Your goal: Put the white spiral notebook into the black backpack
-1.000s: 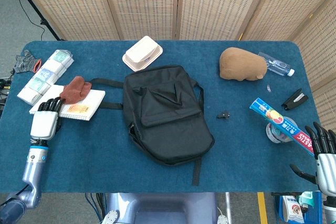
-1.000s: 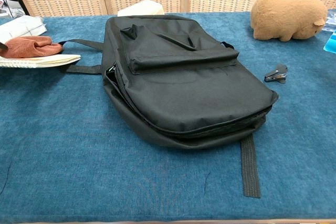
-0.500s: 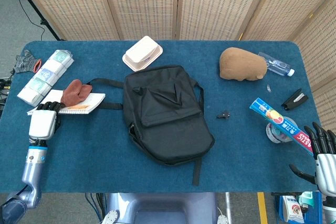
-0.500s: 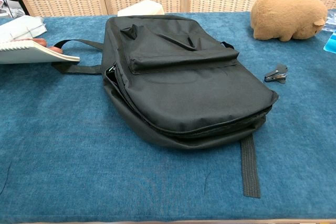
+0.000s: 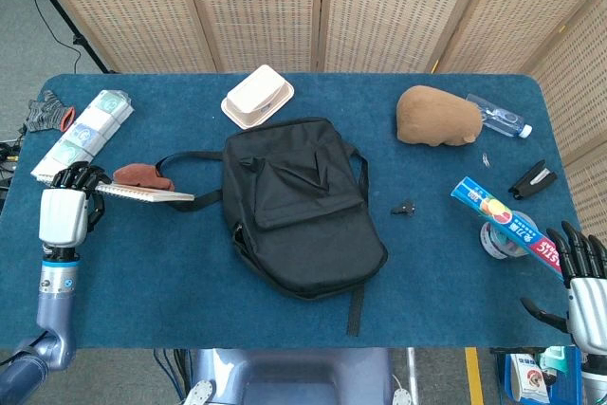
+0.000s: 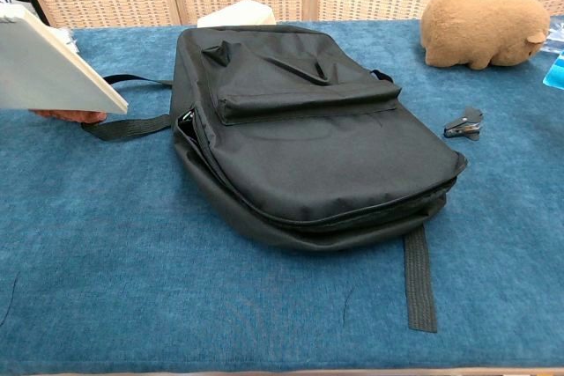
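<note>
Left robot hand (image 5: 64, 211) grips white spiral notebook (image 5: 142, 193), tilted, lifted off blue table (image 5: 171, 272). Black fabric backpack (image 5: 299, 206) lies right of it; insertion pending. Right robot hand (image 5: 583, 277) open, idle.

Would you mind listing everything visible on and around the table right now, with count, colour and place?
white spiral notebook: one, white, lifted and tilted at table's left.
black backpack: one, black, table centre.
cloth: one, rust-brown, behind the notebook.
food box: one, cream, behind the backpack.
plush toy: one, brown, back right.
water bottle: one, clear, beside the plush.
small clip: one, black, right of the backpack.
wrap box: one, blue, right edge.
packaged roll: one, white, back left.
gloves: grey with red, far left corner.
left hand: holds the notebook.
right hand: open, lower right.
</note>
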You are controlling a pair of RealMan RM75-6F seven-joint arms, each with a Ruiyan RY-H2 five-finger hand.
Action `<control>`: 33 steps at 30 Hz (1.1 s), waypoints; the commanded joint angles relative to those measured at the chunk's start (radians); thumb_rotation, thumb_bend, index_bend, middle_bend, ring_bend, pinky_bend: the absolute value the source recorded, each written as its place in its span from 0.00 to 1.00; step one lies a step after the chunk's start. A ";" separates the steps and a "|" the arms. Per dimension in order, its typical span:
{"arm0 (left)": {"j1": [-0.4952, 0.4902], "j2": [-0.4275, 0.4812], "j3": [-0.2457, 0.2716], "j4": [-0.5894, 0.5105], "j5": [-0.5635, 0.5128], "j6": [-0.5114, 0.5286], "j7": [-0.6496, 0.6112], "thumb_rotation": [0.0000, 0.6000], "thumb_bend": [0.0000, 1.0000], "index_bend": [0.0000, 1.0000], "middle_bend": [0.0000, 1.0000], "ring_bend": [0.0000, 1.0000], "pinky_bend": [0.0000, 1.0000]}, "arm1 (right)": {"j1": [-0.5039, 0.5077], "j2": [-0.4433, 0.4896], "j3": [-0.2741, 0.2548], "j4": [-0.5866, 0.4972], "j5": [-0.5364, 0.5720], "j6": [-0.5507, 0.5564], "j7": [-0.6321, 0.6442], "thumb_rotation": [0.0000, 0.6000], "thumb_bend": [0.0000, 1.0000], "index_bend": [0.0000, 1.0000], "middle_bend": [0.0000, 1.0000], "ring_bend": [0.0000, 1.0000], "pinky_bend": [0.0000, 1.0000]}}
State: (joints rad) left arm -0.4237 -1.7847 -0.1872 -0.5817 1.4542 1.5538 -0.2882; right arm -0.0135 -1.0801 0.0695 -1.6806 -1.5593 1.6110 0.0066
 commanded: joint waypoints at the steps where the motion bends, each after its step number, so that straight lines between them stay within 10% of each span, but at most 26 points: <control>1: 0.000 0.028 -0.007 -0.054 0.000 0.016 0.033 1.00 0.74 0.75 0.39 0.18 0.20 | 0.000 0.001 0.000 -0.001 0.000 0.000 0.000 1.00 0.00 0.00 0.00 0.00 0.00; 6: 0.006 0.053 -0.011 -0.122 -0.005 0.018 0.065 1.00 0.73 0.79 0.36 0.10 0.00 | -0.001 0.002 0.000 -0.001 -0.001 0.002 0.001 1.00 0.00 0.00 0.00 0.00 0.00; 33: -0.008 0.380 -0.119 -0.692 0.004 0.071 0.167 1.00 0.72 0.81 0.36 0.12 0.00 | 0.062 0.046 -0.025 0.009 -0.024 -0.125 0.017 1.00 0.00 0.00 0.00 0.00 0.00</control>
State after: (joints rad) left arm -0.4269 -1.4404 -0.2876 -1.2299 1.4587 1.6258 -0.1512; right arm 0.0388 -1.0423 0.0478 -1.6757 -1.5741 1.4971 0.0175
